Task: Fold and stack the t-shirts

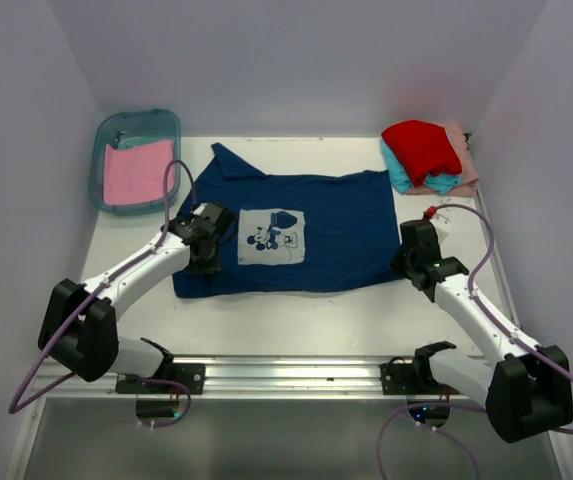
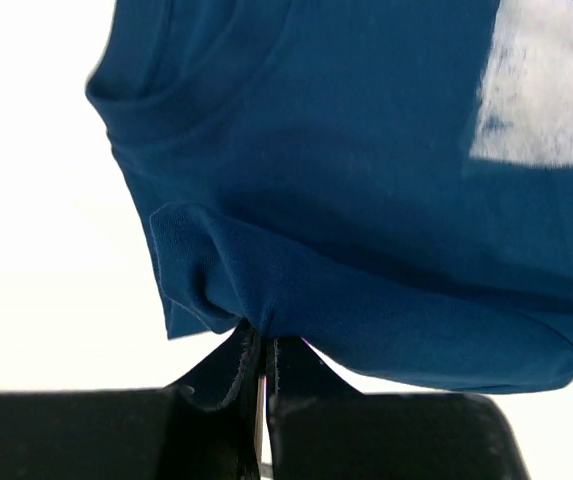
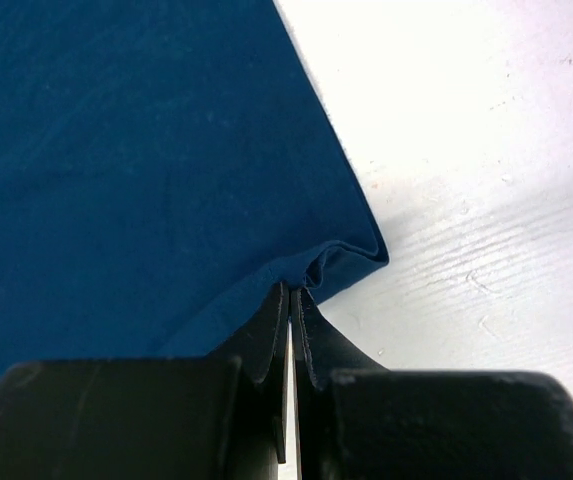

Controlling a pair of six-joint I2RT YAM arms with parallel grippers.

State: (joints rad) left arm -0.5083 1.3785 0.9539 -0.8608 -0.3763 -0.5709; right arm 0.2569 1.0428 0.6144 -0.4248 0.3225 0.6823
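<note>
On table [image 1: 296, 318] | navy t-shirt [image 1: 351, 232] | left gripper [image 2: 263, 338], right gripper [image 3: 292, 296] pinching edges

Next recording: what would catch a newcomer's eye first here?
A navy t-shirt with a pale cartoon print lies spread on the table, the left gripper and right gripper each shut on a pinch of cloth at its ends. Red, teal and peach shirts sit piled far right; a pink shirt lies in the teal bin far left.
</note>
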